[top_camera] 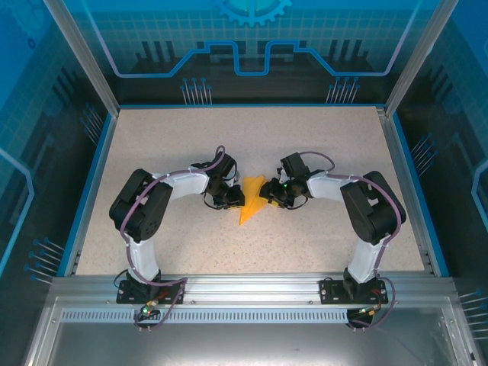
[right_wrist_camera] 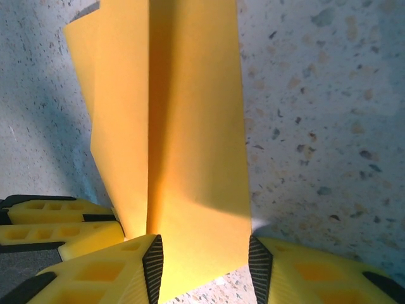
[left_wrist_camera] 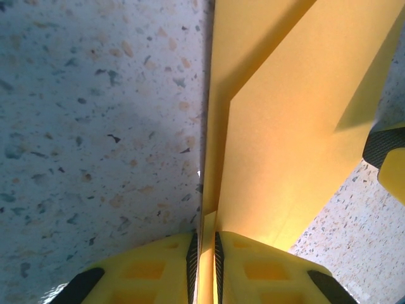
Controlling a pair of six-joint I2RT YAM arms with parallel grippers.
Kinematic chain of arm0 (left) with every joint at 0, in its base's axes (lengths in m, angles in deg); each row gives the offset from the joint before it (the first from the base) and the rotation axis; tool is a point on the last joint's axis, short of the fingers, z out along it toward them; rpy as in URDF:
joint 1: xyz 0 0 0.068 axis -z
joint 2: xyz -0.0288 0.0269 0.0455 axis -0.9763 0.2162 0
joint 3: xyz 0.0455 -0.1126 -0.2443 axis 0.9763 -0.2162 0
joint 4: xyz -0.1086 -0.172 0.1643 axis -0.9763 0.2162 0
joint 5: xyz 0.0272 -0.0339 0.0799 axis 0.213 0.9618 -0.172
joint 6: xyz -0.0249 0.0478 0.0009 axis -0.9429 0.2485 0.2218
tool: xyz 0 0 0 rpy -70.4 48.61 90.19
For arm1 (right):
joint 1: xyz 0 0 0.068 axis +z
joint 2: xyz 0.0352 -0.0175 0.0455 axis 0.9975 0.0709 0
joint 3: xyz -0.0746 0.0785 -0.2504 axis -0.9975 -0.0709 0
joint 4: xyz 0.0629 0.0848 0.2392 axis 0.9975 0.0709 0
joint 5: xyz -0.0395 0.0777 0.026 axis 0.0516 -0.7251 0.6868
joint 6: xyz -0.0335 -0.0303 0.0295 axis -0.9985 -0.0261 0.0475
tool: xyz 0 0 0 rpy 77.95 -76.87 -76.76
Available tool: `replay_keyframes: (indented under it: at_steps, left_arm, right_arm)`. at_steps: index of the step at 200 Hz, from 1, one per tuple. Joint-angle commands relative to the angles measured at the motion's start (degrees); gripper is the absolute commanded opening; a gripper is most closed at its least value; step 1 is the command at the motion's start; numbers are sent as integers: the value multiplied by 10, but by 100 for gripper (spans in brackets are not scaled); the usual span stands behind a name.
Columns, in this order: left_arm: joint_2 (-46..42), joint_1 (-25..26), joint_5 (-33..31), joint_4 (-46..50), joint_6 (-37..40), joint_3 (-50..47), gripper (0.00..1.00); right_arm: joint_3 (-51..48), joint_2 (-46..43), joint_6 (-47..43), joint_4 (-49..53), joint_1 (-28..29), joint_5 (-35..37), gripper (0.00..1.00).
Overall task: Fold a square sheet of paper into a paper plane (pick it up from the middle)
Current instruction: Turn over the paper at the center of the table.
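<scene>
The orange-yellow sheet of paper [top_camera: 251, 200] lies at the table's middle, folded into a pointed, layered shape with its tip toward the near edge. My left gripper [top_camera: 229, 200] is at its left side. In the left wrist view that gripper [left_wrist_camera: 205, 269] is shut on a thin upright fold of the paper [left_wrist_camera: 297, 126]. My right gripper [top_camera: 276, 195] is at the paper's right side. In the right wrist view the right gripper [right_wrist_camera: 202, 266] stands open, its pads [right_wrist_camera: 154, 263] straddling a flat flap of the paper [right_wrist_camera: 190, 139] that reaches from one pad to the other.
The speckled tabletop [top_camera: 191, 137] is bordered by a blue rim and dark, blue-patterned walls. The left gripper's yellow fingers [right_wrist_camera: 57, 221] show beside the paper in the right wrist view, and a right finger [left_wrist_camera: 389, 158] shows in the left wrist view. Both grippers sit close together.
</scene>
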Motion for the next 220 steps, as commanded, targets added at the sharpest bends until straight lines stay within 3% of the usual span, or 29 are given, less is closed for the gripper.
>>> replay_keyframes:
  at_steps: [1, 106, 167, 200, 220]
  left_arm:
    - [27, 17, 23, -22, -2, -10, 19]
    - [26, 17, 27, -27, -5, -12, 17]
    - [17, 16, 23, -37, -17, -21, 17]
    - [15, 17, 21, -39, -20, -24, 17]
    - [9, 17, 19, -44, -25, -30, 17]
  right_arm:
    - [0, 29, 18, -63, 21, -36, 43]
    - [16, 31, 42, -125, 26, -76, 47]
    - [-60, -8, 83, -209, 41, -17, 51]
    - [-48, 12, 73, -202, 50, -12, 43]
    - [-21, 31, 68, -199, 50, -15, 32]
